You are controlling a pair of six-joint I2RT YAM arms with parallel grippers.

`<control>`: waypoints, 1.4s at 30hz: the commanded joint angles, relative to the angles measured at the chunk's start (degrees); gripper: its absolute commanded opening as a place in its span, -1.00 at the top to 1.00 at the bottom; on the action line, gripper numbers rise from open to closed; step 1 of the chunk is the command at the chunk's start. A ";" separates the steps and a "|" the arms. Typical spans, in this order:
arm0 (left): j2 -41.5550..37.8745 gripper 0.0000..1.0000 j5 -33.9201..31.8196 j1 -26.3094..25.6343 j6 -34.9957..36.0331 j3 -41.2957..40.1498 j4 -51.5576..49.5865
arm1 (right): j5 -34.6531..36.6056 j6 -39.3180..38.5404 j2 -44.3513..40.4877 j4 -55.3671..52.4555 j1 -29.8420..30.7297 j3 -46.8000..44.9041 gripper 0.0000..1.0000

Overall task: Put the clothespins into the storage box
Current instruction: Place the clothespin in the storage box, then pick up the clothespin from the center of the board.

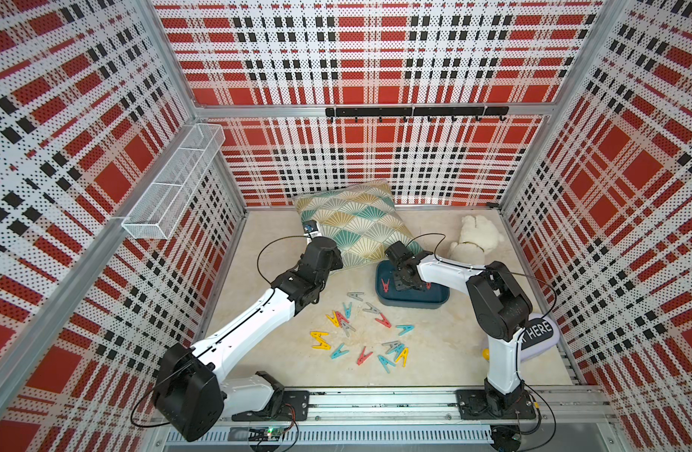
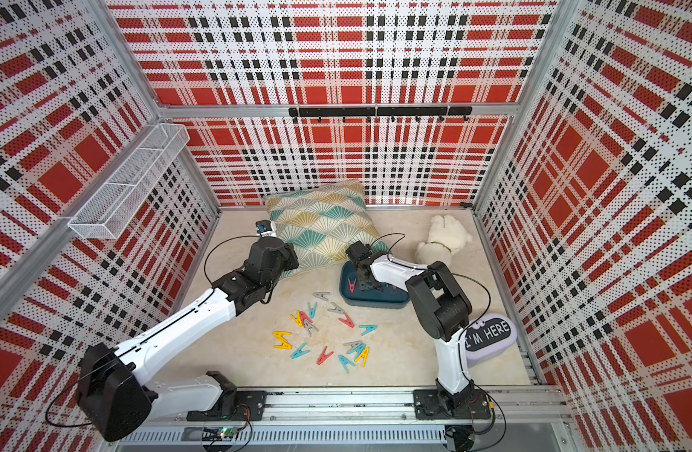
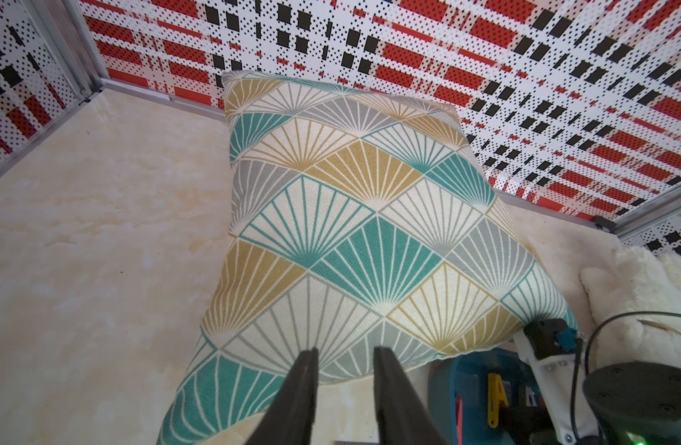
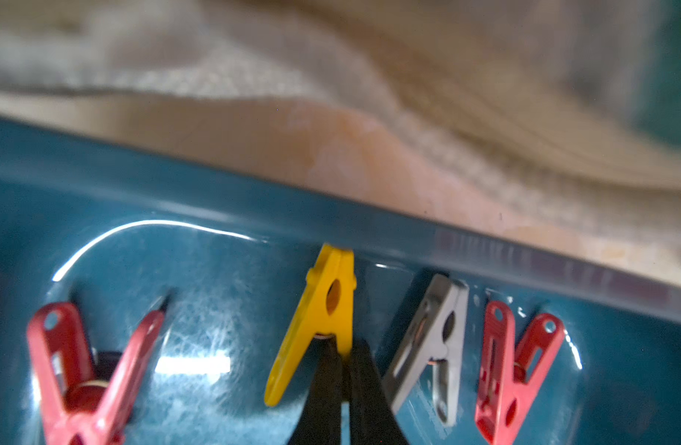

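Pinching one leg of a yellow clothespin (image 4: 323, 319), the right gripper (image 4: 344, 358) holds it with its tip at the inner wall of the storage box (image 4: 254, 192), beside a grey clothespin (image 4: 435, 346) and two red clothespins (image 4: 88, 370). This box sits by the pillow (image 3: 350, 212), toward the far right of the tabletop (image 1: 434, 352). Loose clothespins (image 1: 320, 339) lie scattered mid-tabletop. The left gripper (image 3: 346, 381) is empty, its jaws narrowly apart, near the pillow.
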 commanded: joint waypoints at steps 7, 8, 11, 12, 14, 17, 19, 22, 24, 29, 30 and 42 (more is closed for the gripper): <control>-1.98 0.38 -1.03 0.28 0.23 0.26 -1.29 | 2.12 1.17 -2.41 1.08 -0.65 -3.26 0.53; -2.00 0.38 -1.03 0.23 0.15 0.24 -1.29 | 1.68 1.31 -3.27 1.36 -0.64 -3.55 0.51; -1.97 0.38 -0.94 0.15 0.07 0.28 -1.28 | 0.53 1.67 -5.95 1.52 -0.64 -3.76 0.50; -1.99 0.38 -0.94 0.03 -0.01 0.28 -1.29 | 0.22 1.71 -7.26 1.56 -0.65 -3.68 0.50; -1.96 0.38 -1.10 -0.29 -0.02 0.40 -1.29 | -0.27 1.77 -9.36 1.22 -0.64 -3.50 0.49; -2.18 0.38 -1.29 -0.60 -0.11 0.48 -1.37 | -2.21 1.61 -13.94 1.04 -0.64 -3.85 0.41; -2.00 0.38 -1.28 -0.78 -0.11 0.59 -1.53 | -4.26 1.25 -17.17 -0.12 -0.56 -3.98 0.36; -1.74 0.38 -1.29 -0.86 -0.13 0.50 -1.81 | -9.05 0.75 -22.22 -2.65 0.11 -6.05 0.31; -1.74 0.38 -1.47 -0.95 -0.35 0.09 -1.81 | -11.71 1.78 -26.80 -4.00 1.12 -9.25 0.30; -1.65 0.38 -1.73 -1.08 -0.81 -0.57 -1.68 | -11.84 8.22 -41.33 -6.83 6.73 -19.94 0.22; -1.56 0.38 -1.69 -1.16 -0.90 -0.65 -1.51 | -12.37 9.67 -43.67 -7.37 7.95 -22.18 0.21; -1.03 0.38 -1.99 -1.92 -1.42 -0.42 -1.21 | -14.95 27.58 -46.22 -4.23 26.14 -35.79 0.16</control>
